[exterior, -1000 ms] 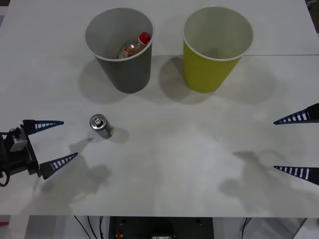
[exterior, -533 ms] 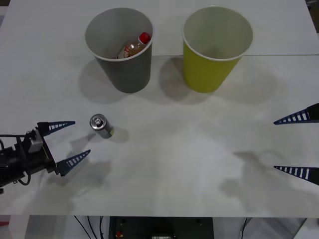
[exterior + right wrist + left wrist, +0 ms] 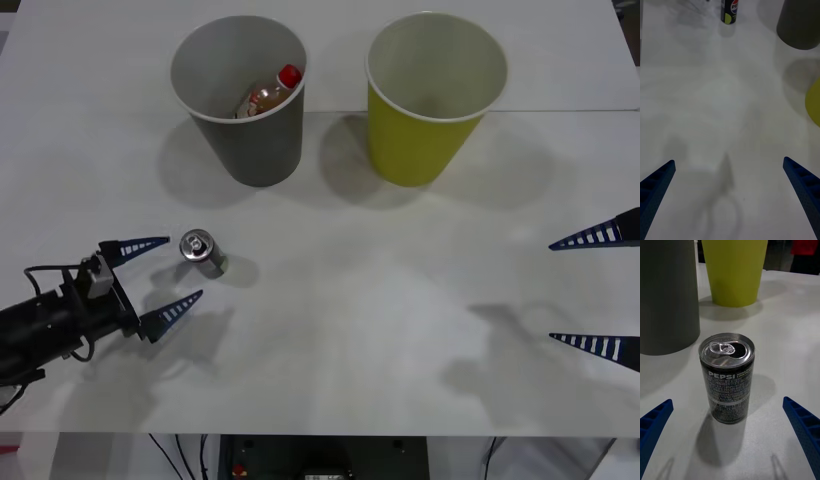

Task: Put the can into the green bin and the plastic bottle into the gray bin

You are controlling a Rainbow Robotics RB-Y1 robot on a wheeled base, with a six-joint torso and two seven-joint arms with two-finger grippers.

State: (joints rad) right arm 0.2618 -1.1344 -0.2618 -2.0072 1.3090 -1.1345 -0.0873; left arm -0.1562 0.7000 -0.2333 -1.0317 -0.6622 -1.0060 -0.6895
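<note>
Fingers of my left gripper point(image 3: 168, 275) are spread wide at the lower left of the front view, holding nothing. The upper tip sits just beside the can point(image 3: 203, 253); the lower tip lies below and left of it, apart from it. In the left wrist view the can point(image 3: 727, 377) stands upright on the white table point(image 3: 790, 337), centred ahead of the two blue fingertips point(image 3: 655, 420), not yet between them. Its pull-tab top is open and its dark side carries white lettering.

Beyond the can, the gray bin point(image 3: 243, 97) stands at the upper left of centre in the front view. The plastic bottle point(image 3: 270, 94) lies tilted inside it, red cap toward the right rim. The green bin point(image 3: 432, 95) stands upright to the right of the gray bin, near it but not touching, its white interior visible.

My right gripper point(image 3: 598, 290) rests at the right edge of the front view, fingers wide apart, holding nothing, well apart from both bins and the can. In the right wrist view its fingertips point(image 3: 657, 183) sit over bare table point(image 3: 730, 123), with the can point(image 3: 730, 11) far off at the upper edge.
</note>
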